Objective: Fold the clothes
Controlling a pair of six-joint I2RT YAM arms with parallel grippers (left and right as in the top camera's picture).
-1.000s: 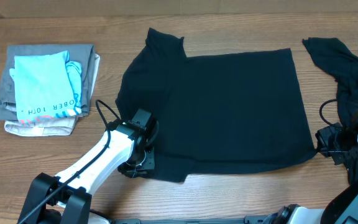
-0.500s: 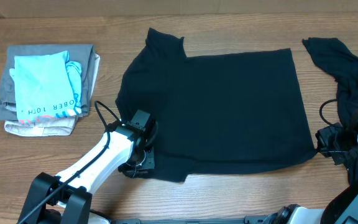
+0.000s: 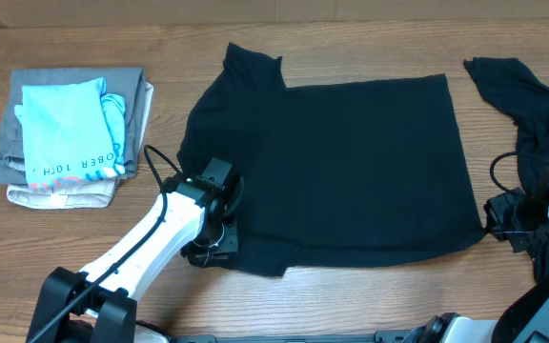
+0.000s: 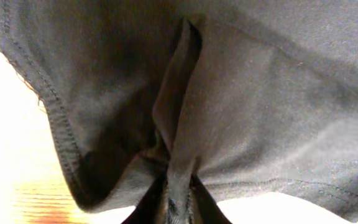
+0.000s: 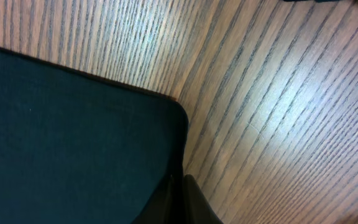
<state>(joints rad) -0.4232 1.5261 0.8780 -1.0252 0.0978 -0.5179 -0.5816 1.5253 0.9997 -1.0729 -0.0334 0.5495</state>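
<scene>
As left gripper [image 4: 179, 198] nips thin T-shirt [image 3: 370, 162] pleat, right gripper [image 5: 180, 188] clamped on lower-right corner: pleat may slip, skewing fold.

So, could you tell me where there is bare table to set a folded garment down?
Bare wood lies between the folded pile and the black T-shirt, and between that shirt and the second black garment. The near edge is crowded: left gripper and right gripper pinch the shirt's corners.
</scene>
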